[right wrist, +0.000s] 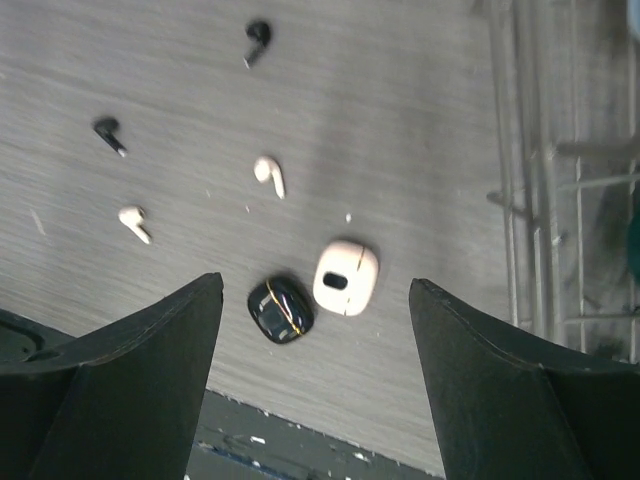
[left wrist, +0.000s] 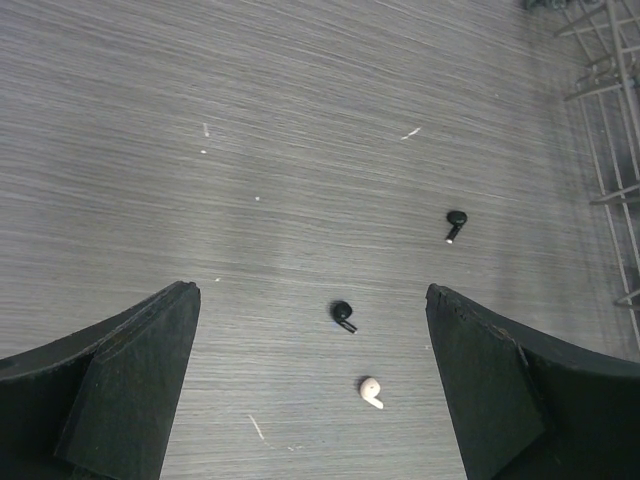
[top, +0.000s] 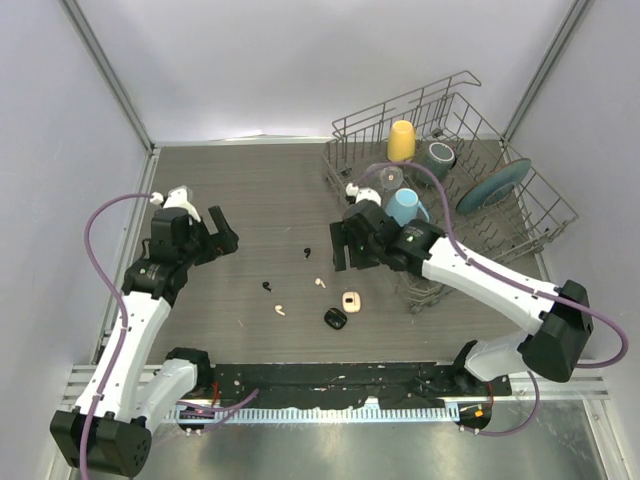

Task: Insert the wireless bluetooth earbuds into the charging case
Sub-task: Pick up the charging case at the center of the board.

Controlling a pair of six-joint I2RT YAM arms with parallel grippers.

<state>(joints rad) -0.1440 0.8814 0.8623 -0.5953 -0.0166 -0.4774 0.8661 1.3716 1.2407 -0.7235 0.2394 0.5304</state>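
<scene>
Left fingers [left wrist: 120,400]: spread wide with nothing between them, above the tabletop [top: 260,190], to the left of the earbuds
Right fingers [right wrist: 130,390]: wide apart, holding nothing, above the two charging cases
Rear black earbud [right wrist: 258,38]: lies loose on the tabletop, farthest from the near edge, apart from the others
Left black earbud [right wrist: 108,132]: loose on the tabletop at the left of the group
Middle cream-white earbud [right wrist: 268,173]: loose on the tabletop, near the cream charging case but not touching it
Front cream-white earbud [right wrist: 133,220]: just in front of the left black earbud, apart from it
Cream charging case [right wrist: 346,277]: flat on the tabletop, rounded, with a dark oval on top; whether its lid is up cannot be told
Black charging case [right wrist: 281,309]: just beside the cream charging case, on its left and slightly nearer the edge; contact cannot be told
Earbud placement: all four lie outside both cases
Wire dish rack [top: 540,215]: right rear of the tabletop, holding a yellow cup [top: 401,140], a blue cup [top: 405,206] and a teal plate [top: 495,185]
</scene>
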